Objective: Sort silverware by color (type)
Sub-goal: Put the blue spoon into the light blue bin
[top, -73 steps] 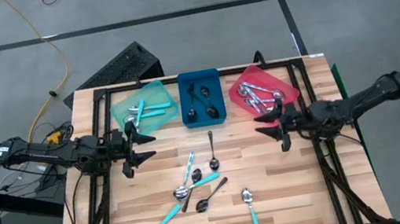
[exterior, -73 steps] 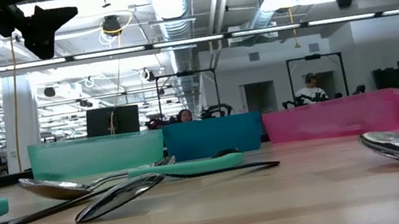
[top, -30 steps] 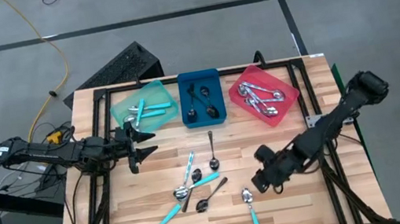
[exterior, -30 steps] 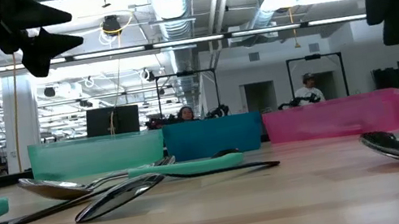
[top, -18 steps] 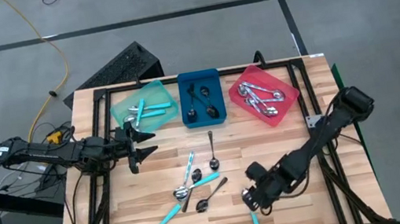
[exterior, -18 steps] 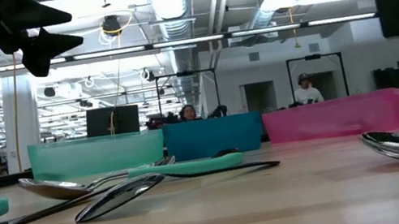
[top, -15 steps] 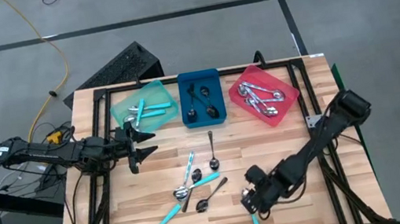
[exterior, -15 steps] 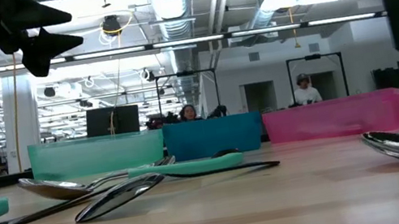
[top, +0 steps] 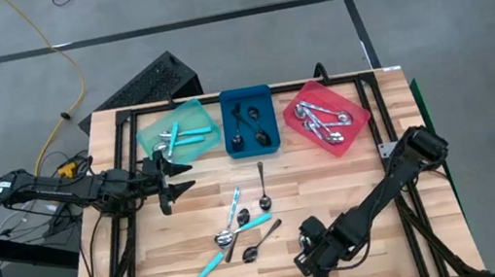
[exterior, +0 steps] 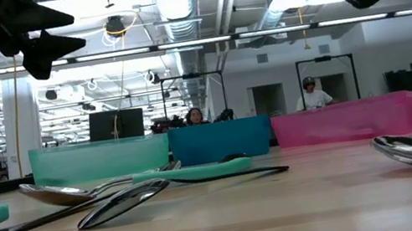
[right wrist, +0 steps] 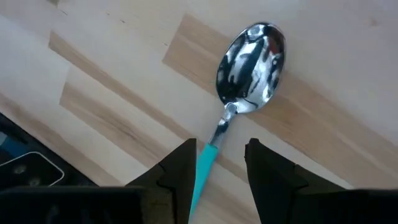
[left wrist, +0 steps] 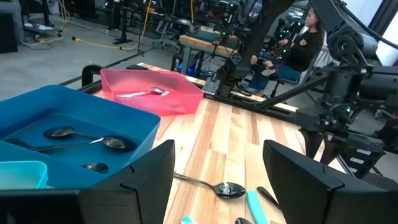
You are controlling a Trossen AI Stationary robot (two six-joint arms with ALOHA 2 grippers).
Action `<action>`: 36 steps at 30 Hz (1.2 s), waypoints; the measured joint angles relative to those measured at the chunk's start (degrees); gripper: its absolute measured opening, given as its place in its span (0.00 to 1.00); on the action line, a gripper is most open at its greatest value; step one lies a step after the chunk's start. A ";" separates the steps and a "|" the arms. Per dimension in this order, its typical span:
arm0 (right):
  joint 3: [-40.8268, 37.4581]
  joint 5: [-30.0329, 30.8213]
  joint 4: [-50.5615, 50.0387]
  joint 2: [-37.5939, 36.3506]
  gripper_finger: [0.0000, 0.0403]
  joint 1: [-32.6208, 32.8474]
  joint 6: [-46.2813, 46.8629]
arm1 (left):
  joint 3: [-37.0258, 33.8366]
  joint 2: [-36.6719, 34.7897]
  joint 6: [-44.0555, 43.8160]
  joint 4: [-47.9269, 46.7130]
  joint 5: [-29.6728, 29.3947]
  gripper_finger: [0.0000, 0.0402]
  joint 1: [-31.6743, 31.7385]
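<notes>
A spoon with a teal handle [right wrist: 202,167] and a silver bowl [right wrist: 252,59] lies flat near the table's front edge. My right gripper [right wrist: 221,152] hangs over it, pointing steeply down, open. One finger stands on each side of the handle's bowl end, apart from it. In the high view this gripper [top: 311,258] hides most of the spoon. Several more teal-handled and black spoons [top: 244,225] lie loose mid-table. My left gripper [top: 171,179] waits open, level, by the left edge, holding nothing.
Three trays stand along the far edge: teal [top: 186,109], blue [top: 245,95] and red [top: 356,130], each with spoons inside. A black spoon [top: 263,187] lies just before the blue tray. Bare wood lies right of the right gripper. People sit in the room beyond.
My right gripper has swung from mid-right toward the table's near edge and leftward, sinking and tipping further downward, until it hangs over the teal-handled spoon at the front. The spoon has not moved.
</notes>
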 joint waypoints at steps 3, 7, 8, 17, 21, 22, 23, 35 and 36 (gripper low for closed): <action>0.00 -0.28 0.61 1.40 0.40 0.20 1.59 | 0.00 0.02 0.02 0.00 -0.33 0.57 0.00; 0.02 -1.73 0.73 2.92 0.40 0.50 2.80 | 0.00 0.02 0.46 0.00 -0.37 0.57 0.00; 0.01 -1.75 0.81 3.35 0.40 0.49 2.80 | 0.00 0.00 0.46 0.00 -0.38 0.57 -0.01; 0.09 -4.09 1.67 4.24 0.40 0.48 2.34 | 0.00 0.00 0.46 0.00 -1.22 0.57 -0.02; 0.57 -4.13 0.95 4.15 0.40 0.48 1.89 | 0.00 0.01 0.46 0.00 -1.69 0.57 0.00; 0.77 -4.13 0.97 4.15 0.40 0.48 1.86 | 0.00 0.00 0.46 0.00 -1.71 0.57 0.00; 0.93 -4.11 1.08 4.15 0.40 0.46 1.88 | 0.00 0.02 0.46 0.00 -1.71 0.57 0.00; 0.93 -1.28 1.07 5.19 0.40 0.76 3.82 | 0.00 0.00 0.46 0.00 -1.69 0.57 -0.01; 1.05 -1.29 1.68 5.78 0.40 0.76 4.18 | 0.00 0.00 0.46 -0.06 -1.69 0.57 0.00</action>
